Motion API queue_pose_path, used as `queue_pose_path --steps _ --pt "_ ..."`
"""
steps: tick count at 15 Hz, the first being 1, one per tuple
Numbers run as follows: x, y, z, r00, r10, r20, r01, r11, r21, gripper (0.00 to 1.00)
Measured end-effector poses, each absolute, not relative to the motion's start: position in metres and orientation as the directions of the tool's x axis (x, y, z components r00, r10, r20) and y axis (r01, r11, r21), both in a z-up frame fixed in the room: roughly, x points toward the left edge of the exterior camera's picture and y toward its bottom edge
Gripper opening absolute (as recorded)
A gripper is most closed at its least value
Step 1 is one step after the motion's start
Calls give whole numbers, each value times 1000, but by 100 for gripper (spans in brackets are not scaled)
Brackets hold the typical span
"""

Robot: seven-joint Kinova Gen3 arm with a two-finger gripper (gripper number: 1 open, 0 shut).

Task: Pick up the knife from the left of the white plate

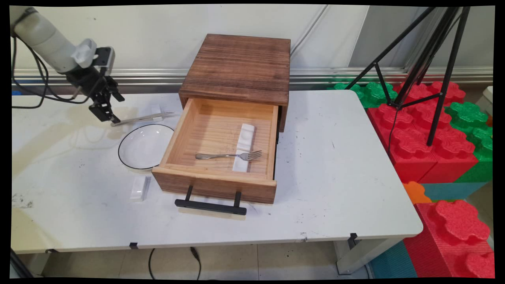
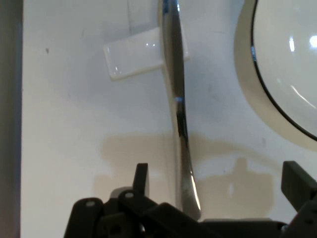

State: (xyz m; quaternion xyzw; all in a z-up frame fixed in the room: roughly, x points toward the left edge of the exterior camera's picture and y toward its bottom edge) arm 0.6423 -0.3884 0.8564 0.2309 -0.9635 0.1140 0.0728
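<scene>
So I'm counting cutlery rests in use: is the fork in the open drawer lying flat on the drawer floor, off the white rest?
No, the fork lies across the white rest inside the drawer, its tines past the rest.

Main cam is looking down across the table (image 1: 323, 165) at the wall; my hand cam is looking close down; both are sharing knife (image 1: 142, 118) (image 2: 177, 99) and plate (image 1: 144, 146) (image 2: 277, 64).
</scene>
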Motion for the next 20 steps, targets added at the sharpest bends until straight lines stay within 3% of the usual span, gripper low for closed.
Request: queue_pose_path --steps 9,18,19,20 --pt "642 -411 812 -878 -432 206 -465 872 -155 100" --pt "639 -420 799 -879 -420 224 -457 877 -147 100" --pt "638 -421 798 -879 -419 228 -456 878 -147 0" --pt "637 -422 797 -879 -417 232 -456 878 -147 0"
